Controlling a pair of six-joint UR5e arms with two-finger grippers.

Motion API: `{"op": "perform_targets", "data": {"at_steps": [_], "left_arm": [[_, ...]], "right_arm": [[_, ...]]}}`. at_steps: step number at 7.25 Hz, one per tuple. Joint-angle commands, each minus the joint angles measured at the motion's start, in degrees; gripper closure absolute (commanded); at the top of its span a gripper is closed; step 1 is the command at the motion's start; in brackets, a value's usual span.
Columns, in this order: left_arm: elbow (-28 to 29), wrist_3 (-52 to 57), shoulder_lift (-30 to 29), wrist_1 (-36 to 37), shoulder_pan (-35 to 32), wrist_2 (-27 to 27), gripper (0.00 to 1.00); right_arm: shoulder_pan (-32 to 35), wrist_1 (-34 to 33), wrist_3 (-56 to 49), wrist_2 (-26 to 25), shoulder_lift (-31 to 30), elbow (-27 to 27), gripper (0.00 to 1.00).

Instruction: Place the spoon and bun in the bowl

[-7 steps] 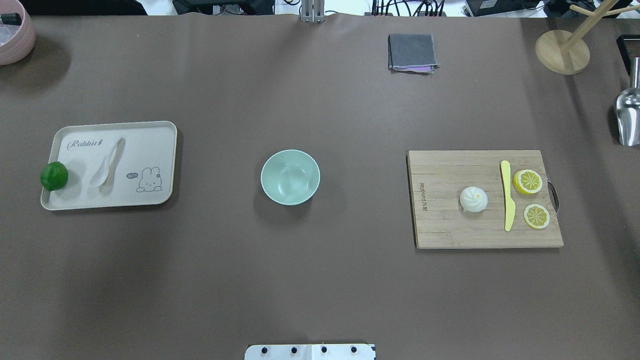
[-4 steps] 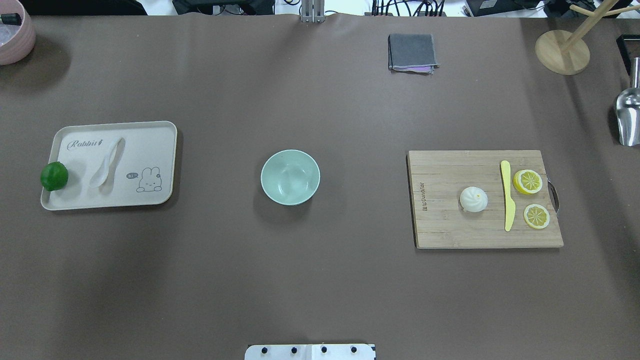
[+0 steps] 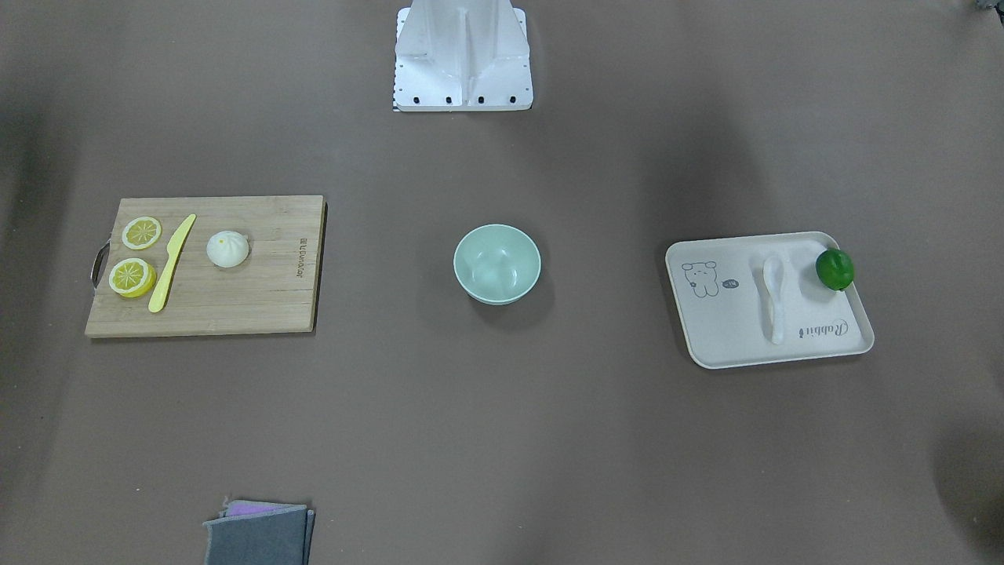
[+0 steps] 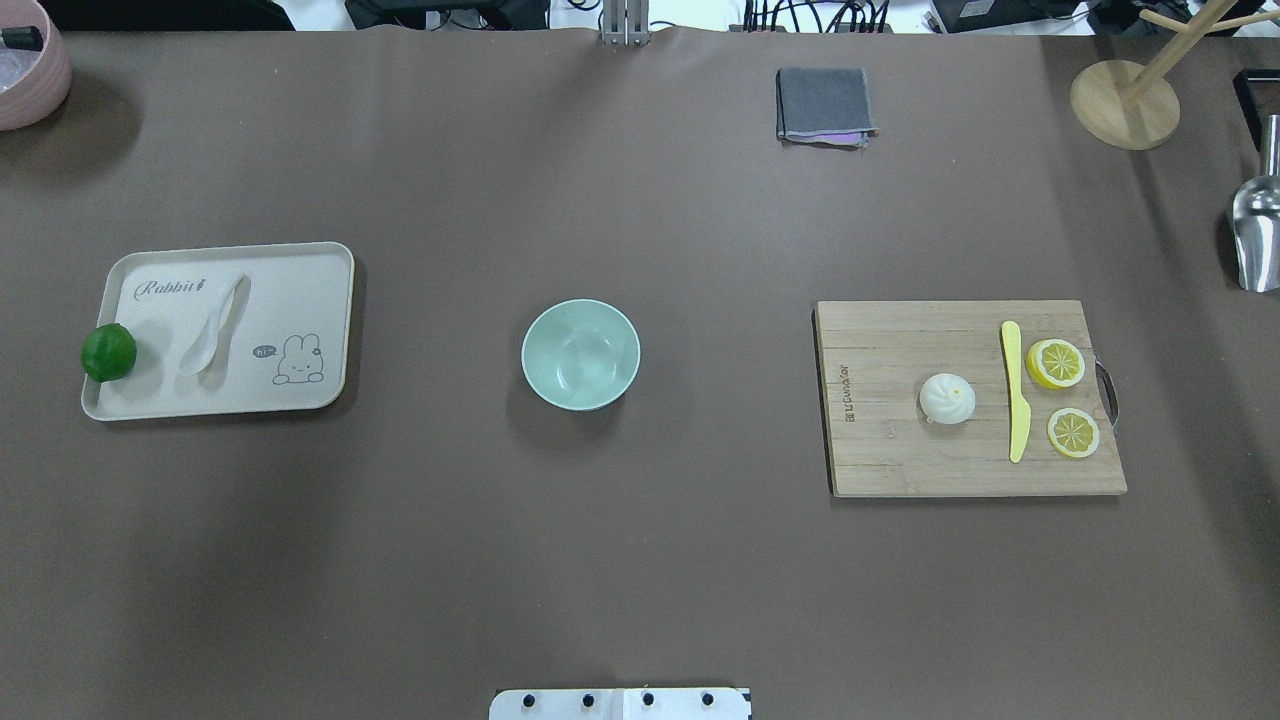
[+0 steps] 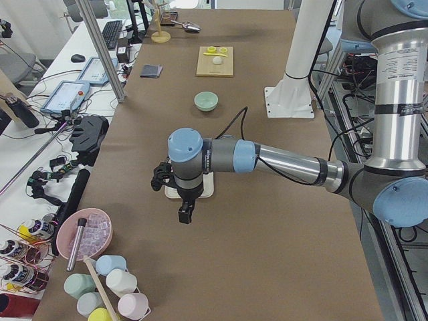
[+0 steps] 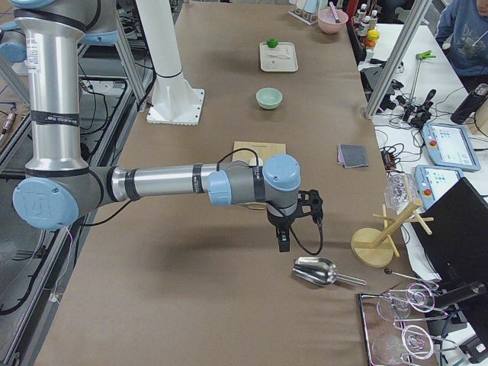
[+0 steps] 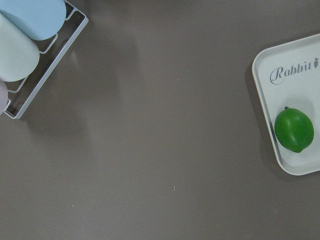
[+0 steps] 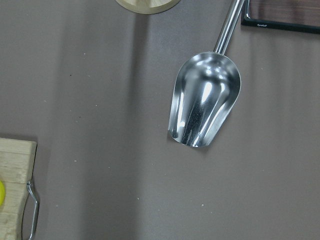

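Observation:
The white spoon point(image 4: 213, 328) lies on the beige tray point(image 4: 300, 290) at the table's left. The mint-green bowl point(image 4: 580, 354) stands empty in the middle. The white bun point(image 4: 947, 398) sits on the wooden cutting board point(image 4: 900, 460) at the right. My left gripper point(image 5: 184, 214) hangs over the table past the tray's outer end; it shows only in the exterior left view, so I cannot tell its state. My right gripper point(image 6: 282, 242) hangs past the board's outer end near a metal scoop point(image 8: 204, 102); I cannot tell its state either.
A green lime point(image 4: 108, 352) sits at the tray's left edge. A yellow knife point(image 4: 1015, 390) and two lemon slices point(image 4: 1056, 363) lie on the board. A folded grey cloth point(image 4: 823, 104), a wooden stand point(image 4: 1124, 103) and a pink bowl point(image 4: 25, 70) are at the far side.

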Motion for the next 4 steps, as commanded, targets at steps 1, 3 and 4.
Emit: {"op": "perform_targets", "data": {"at_steps": [1,3,4], "left_arm": [[0.08,0.01,0.18,-3.25,-0.01,-0.24,0.02],[-0.01,-0.07,0.01,-3.87,0.08,-0.24,0.02],[-0.18,-0.08,0.09,-4.83,0.08,-0.24,0.02]], "right_arm": [[-0.14,-0.03,0.03,0.19,-0.24,-0.45,0.0],[0.04,0.32,-0.41,0.1,-0.5,-0.01,0.0],[0.04,3.02,-0.06,0.1,-1.12,-0.53,0.0]]}}
